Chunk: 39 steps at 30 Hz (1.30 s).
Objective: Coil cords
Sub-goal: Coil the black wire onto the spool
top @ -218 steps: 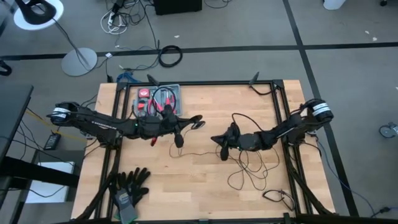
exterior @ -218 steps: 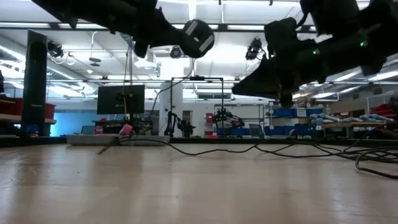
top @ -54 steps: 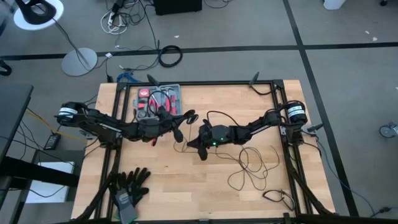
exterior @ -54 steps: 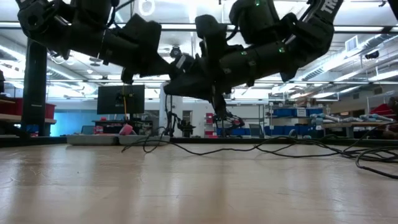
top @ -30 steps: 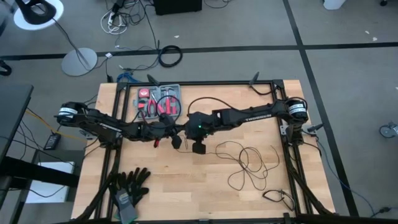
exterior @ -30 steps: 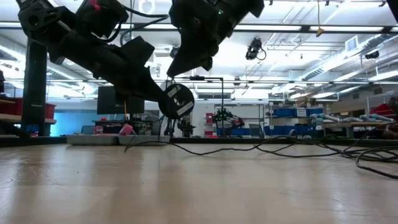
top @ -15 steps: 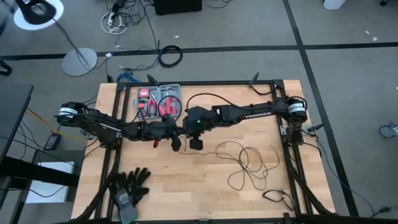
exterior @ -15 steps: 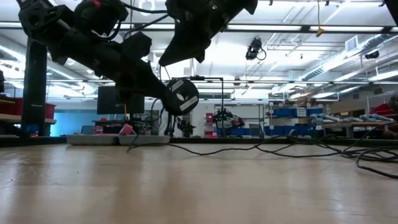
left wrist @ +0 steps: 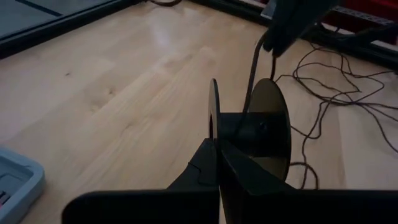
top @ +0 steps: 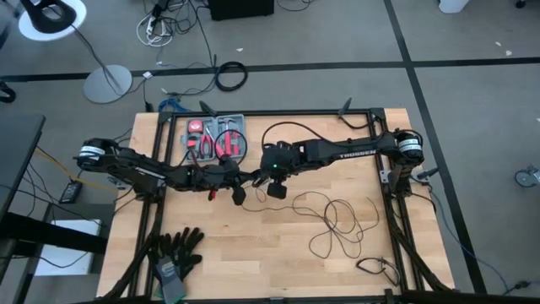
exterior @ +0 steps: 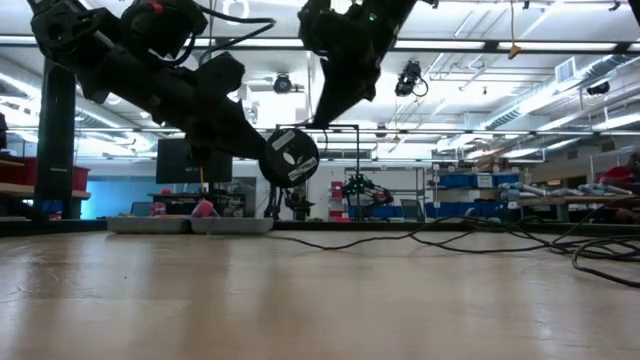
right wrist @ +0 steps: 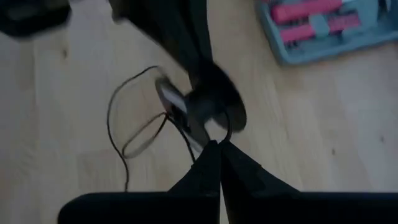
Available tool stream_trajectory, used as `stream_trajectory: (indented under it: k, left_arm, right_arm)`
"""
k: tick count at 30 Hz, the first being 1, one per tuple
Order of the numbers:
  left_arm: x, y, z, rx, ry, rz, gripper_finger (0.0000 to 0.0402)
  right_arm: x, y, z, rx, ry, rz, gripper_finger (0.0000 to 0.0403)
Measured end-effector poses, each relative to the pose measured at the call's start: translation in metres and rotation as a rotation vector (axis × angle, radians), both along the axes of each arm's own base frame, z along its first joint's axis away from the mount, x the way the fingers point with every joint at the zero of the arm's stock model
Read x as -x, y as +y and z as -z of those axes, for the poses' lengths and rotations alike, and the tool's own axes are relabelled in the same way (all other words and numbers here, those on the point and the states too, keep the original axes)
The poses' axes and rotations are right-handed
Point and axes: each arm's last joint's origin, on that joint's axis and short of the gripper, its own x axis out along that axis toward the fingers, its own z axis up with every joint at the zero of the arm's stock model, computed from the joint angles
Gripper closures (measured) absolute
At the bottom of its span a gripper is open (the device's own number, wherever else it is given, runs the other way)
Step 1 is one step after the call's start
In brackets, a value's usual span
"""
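Note:
The cords are one thin black wire: loose loops (top: 337, 221) lie on the wooden table right of centre, and one end runs to a round black spool (exterior: 290, 155) of two discs on a hub. My left gripper (left wrist: 216, 152) is shut on the spool above the table's middle. My right gripper (exterior: 325, 120) hangs just above the spool, pointing steeply down, shut on the wire (left wrist: 254, 68) that rises from the hub (left wrist: 245, 127). My left gripper pinches the rim of the spool's one disc (left wrist: 213, 118) between its two fingers, coming slanting down from the table's left. The spool is lifted clear of the table, its discs upright. My right gripper pinches the wire (left wrist: 260, 46) a short way above the hub, fingers slanting down from the right. That short stretch runs straight from the hub up to the fingers.
A grey tray of red tools (top: 215, 135) sits at the far left of the table. Black gloves (top: 175, 252) lie at the near left corner. A small cable end (top: 375, 268) lies near the right front. Bare wood spreads in front of the arms.
My right gripper has shifted a little toward the table's middle and tipped more steeply downward above the spool, staying shut on the wire. My left gripper has come down with the spool.

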Motion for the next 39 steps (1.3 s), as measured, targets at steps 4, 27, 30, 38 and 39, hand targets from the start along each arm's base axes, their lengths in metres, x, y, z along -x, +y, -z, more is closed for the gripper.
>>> stream_trajectory:
  k: [4,27,30,38,39]
  left_arm:
    - [-0.001,0.0,-0.003,0.001,-0.032,-0.001,0.0401]
    - [0.011,0.005,-0.027,-0.051,-0.155,-0.181,0.0402]
    - [0.011,0.006,-0.028,-0.066,-0.164,-0.219,0.0402]
    - [0.01,0.007,-0.034,-0.082,-0.219,-0.237,0.0402]
    - [0.01,0.007,-0.035,-0.083,-0.221,-0.236,0.0402]
  right_arm:
    - [0.004,0.005,0.018,-0.019,0.046,-0.014,0.0397]
    - [0.027,0.015,0.116,-0.113,-0.607,0.124,0.0389]
    - [0.033,0.016,0.124,-0.134,-0.58,0.128,0.0381]
    - [0.038,0.016,0.128,-0.132,-0.584,0.173,0.0355]
    - [0.038,0.016,0.128,-0.121,-0.586,0.184,0.0354]
